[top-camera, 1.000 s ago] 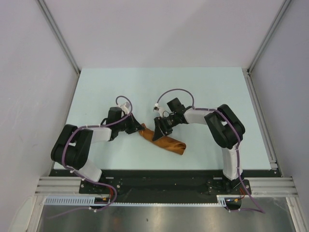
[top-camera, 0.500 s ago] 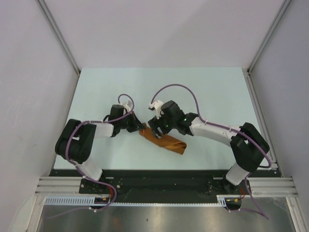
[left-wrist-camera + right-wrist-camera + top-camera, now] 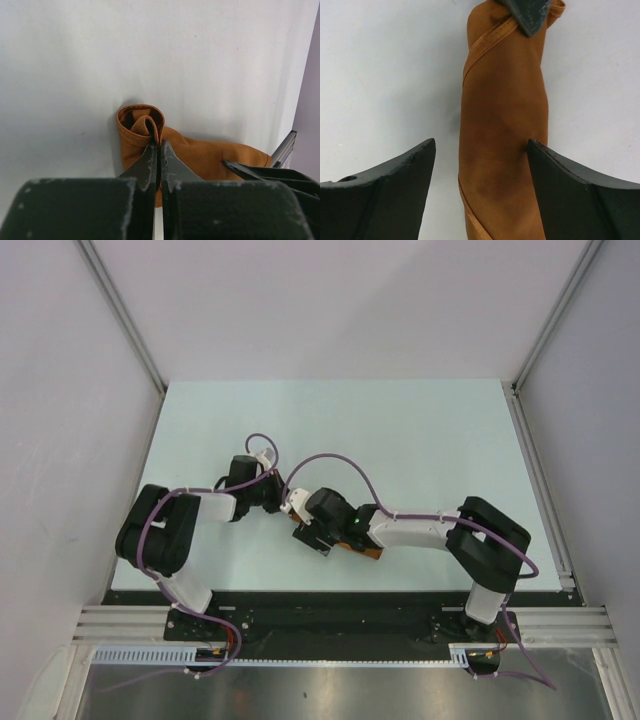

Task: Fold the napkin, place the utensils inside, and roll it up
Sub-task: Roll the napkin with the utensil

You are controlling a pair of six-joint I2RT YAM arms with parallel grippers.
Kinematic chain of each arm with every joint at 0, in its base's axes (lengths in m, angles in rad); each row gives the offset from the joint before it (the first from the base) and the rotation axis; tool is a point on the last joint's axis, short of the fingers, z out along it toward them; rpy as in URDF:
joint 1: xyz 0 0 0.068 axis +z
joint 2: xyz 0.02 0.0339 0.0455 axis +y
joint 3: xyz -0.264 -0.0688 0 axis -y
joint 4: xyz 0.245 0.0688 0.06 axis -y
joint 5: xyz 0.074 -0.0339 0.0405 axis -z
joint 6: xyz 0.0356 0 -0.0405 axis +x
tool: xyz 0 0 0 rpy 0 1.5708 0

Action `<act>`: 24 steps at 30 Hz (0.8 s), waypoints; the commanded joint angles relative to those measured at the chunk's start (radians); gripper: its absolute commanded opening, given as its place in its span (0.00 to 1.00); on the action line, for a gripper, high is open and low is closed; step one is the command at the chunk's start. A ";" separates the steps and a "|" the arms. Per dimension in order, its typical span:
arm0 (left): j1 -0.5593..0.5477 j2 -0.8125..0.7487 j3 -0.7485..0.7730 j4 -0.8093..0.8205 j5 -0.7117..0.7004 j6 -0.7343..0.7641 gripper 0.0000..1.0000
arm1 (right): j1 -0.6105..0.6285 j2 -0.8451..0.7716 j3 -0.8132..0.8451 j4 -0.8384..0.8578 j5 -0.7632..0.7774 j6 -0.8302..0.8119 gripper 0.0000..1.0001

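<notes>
I see napkin point(image 3: 502, 125) rolled into tube on tabletop point(image 3: 400, 430), lying between both arms. Left end effector point(image 3: 159, 145) clenched on hem at spiral end. Right end effector point(image 3: 480, 142) released, fingers straddling roll mid-length, one touching cloth. Spoon not visible. My judgement: cloth soft, light, prone to unrolling; grip across tube's middle, over loose hem.

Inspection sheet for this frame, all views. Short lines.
Surface: pale table, flat, no marks seen.
Job's things: napkin rolled into a tube, lying on the table; spoon not visible.
Clutter: nothing seen.
Grippers: left gripper shut on the fold at the roll's end; right gripper open, straddling the roll.
Cables: purple cables looped along both arms.
Surroundings: grey walls; metal rail at the near edge.
</notes>
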 commanded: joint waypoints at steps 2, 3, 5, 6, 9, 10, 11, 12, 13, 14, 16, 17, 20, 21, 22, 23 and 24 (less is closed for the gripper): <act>-0.003 0.011 0.040 0.003 0.009 0.006 0.00 | 0.002 0.050 0.012 0.037 0.019 -0.051 0.77; -0.003 0.011 0.042 0.003 0.009 0.006 0.00 | 0.000 0.069 0.018 0.033 0.021 -0.043 0.77; -0.003 0.009 0.042 0.006 0.012 0.005 0.02 | -0.018 0.086 0.034 0.013 0.031 -0.030 0.75; -0.003 0.003 0.042 0.012 0.018 0.003 0.04 | -0.024 0.098 0.037 0.007 0.037 -0.016 0.74; -0.003 -0.018 0.042 0.014 0.019 0.000 0.26 | -0.056 0.113 0.049 -0.015 0.034 0.006 0.72; -0.003 -0.026 0.044 0.012 0.016 -0.003 0.30 | -0.064 0.115 0.052 -0.021 0.015 0.016 0.70; -0.001 -0.033 0.045 0.009 0.013 -0.001 0.34 | -0.073 0.116 0.061 -0.036 -0.001 0.024 0.68; -0.001 -0.046 0.048 0.000 0.009 0.000 0.46 | -0.093 0.119 0.064 -0.043 -0.019 0.030 0.66; 0.000 -0.067 0.051 -0.006 0.003 0.002 0.51 | -0.102 0.129 0.067 -0.055 -0.060 0.041 0.62; 0.005 -0.081 0.054 -0.012 -0.002 0.002 0.56 | -0.113 0.130 0.073 -0.059 -0.082 0.046 0.60; 0.014 -0.119 0.057 -0.035 -0.019 0.008 0.66 | -0.138 0.139 0.078 -0.075 -0.142 0.053 0.55; 0.029 -0.132 0.057 -0.041 -0.022 0.009 0.68 | -0.144 0.142 0.081 -0.081 -0.175 0.056 0.53; 0.068 -0.182 0.048 -0.063 -0.024 0.017 0.71 | -0.182 0.161 0.090 -0.104 -0.280 0.073 0.48; 0.077 -0.196 0.045 -0.073 -0.022 0.020 0.72 | -0.193 0.170 0.096 -0.112 -0.314 0.082 0.47; 0.089 -0.208 0.036 -0.078 -0.020 0.023 0.72 | -0.219 0.178 0.100 -0.122 -0.381 0.090 0.46; 0.112 -0.234 0.031 -0.083 -0.016 0.023 0.72 | -0.230 0.196 0.104 -0.130 -0.416 0.095 0.45; 0.123 -0.245 0.025 -0.090 -0.014 0.025 0.73 | -0.239 0.205 0.112 -0.136 -0.449 0.107 0.44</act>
